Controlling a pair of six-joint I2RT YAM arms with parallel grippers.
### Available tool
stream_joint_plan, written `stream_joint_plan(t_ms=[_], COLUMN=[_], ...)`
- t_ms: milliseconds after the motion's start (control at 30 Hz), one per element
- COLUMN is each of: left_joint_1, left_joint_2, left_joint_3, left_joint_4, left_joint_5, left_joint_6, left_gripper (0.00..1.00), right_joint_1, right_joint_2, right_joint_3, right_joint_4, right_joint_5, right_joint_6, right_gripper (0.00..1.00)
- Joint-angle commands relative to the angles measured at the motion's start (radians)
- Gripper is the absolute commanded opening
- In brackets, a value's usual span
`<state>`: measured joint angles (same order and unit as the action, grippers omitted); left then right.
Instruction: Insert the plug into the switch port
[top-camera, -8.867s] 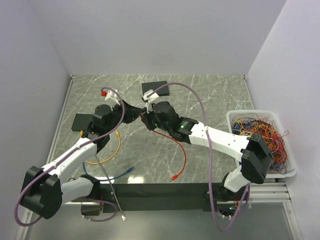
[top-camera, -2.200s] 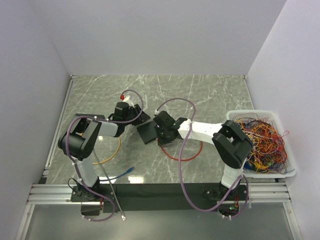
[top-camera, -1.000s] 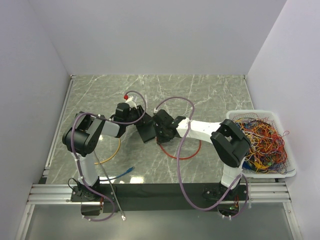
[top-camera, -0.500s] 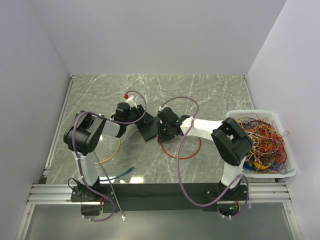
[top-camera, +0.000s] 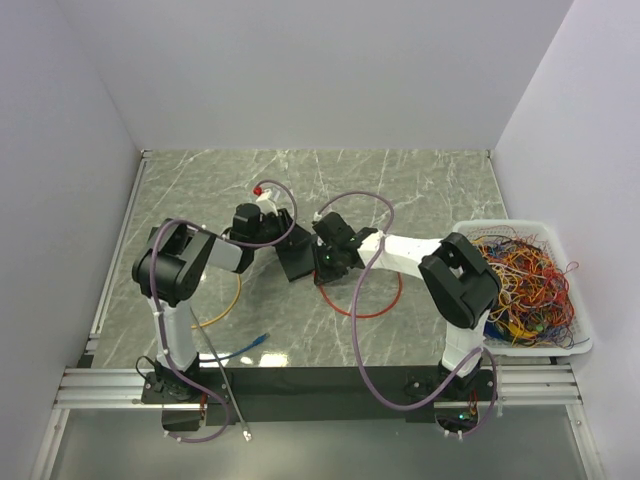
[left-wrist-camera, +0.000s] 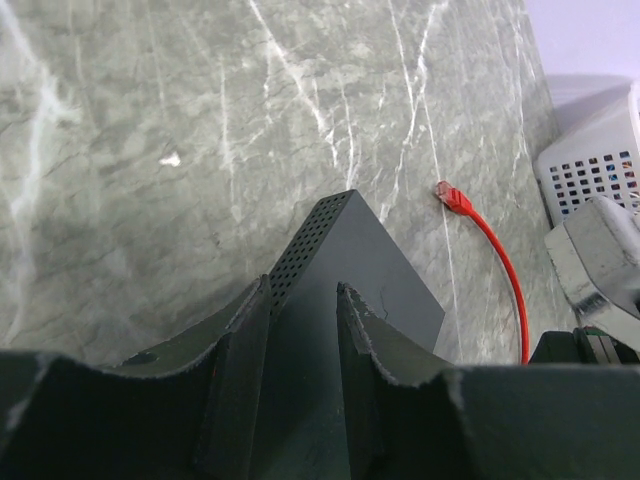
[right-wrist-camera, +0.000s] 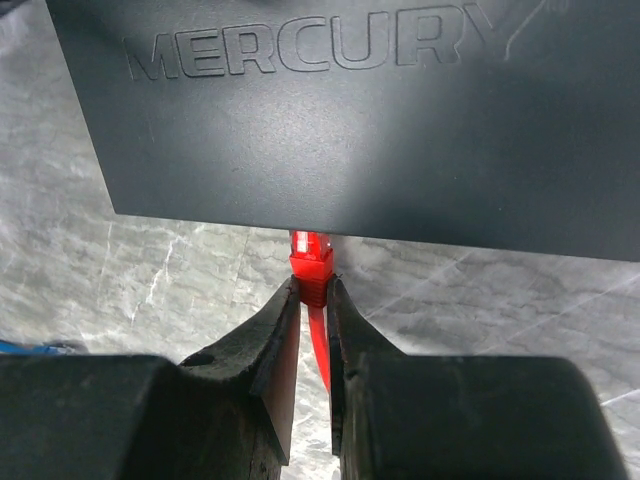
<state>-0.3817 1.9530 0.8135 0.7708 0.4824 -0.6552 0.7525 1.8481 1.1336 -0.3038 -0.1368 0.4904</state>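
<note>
R gripper (right-wrist-camera: 312, 290): both fingers are closed tight on the red plug (right-wrist-camera: 311, 252), pinching it just behind its head. Seen from the R wrist, the plug's long axis runs straight up the frame. Its tip points at the near edge of the switch (right-wrist-camera: 350, 120) and touches it. The port face is hidden under that edge, so whether the plug is seated can't be told. The red cable (top-camera: 385, 305) trails back btwn the fingers.

Writing: "MERCURY" is embossed in caps across the switch's dark top, the only text that reads.

L gripper (left-wrist-camera: 303, 290): fingers are clamped on the opp. side of the switch, whose dark body fills the narrow gap btwn them. One vented corner pokes out past the fingertips.

From above, both grippers meet mid-table, L from the left and R from the right, w/ the switch btwn them. The plug points mostly toward the far side, slightly left, into it.

Room: the marble table (top-camera: 420, 190) has bare surface on the far side of the switch, which is well apart from the walls. The red cable loops on the near side, just beside the R arm. Its other plug lies loose on the marble in the L wrist view. A yellow cable (top-camera: 228, 305) and a blue cable (top-camera: 250, 345) lie near-left. A white bin (top-camera: 520, 222) of tangled wires sits at the right edge.
</note>
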Motion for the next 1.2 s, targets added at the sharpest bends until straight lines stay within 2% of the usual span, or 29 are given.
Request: stream_joint_plan(t_ms=[0, 367, 733, 1033, 1167], left_joint_1=[-0.039, -0.039, -0.040, -0.062, -0.062], left_joint_2=[0.038, 0.078, 0.135, 0.135, 0.152], left_joint_3=[0.021, 0.038, 0.026, 0.007, 0.016], left_joint_4=[-0.028, -0.057, 0.001, 0.033, 0.038], left_joint_5=[0.130, 0.151, 0.191, 0.177, 0.196], left_joint_6=[0.026, 0.048, 0.040, 0.057, 0.049], left_gripper=[0.39, 0.39, 0.38, 0.39, 0.38], right_joint_1=[-0.024, -0.065, -0.093, -0.116, -0.134], right_joint_2=[0.011, 0.029, 0.108, 0.145, 0.192], right_joint_3=[0.078, 0.098, 0.161, 0.258, 0.357], right_joint_4=[0.088, 0.086, 0.150, 0.192, 0.181], right_joint_5=[0.063, 0.106, 0.108, 0.132, 0.121], right_joint_6=[-0.042, -0.085, -0.156, -0.190, -0.193], right_gripper=[0.00, 0.00, 0.00, 0.00, 0.00])
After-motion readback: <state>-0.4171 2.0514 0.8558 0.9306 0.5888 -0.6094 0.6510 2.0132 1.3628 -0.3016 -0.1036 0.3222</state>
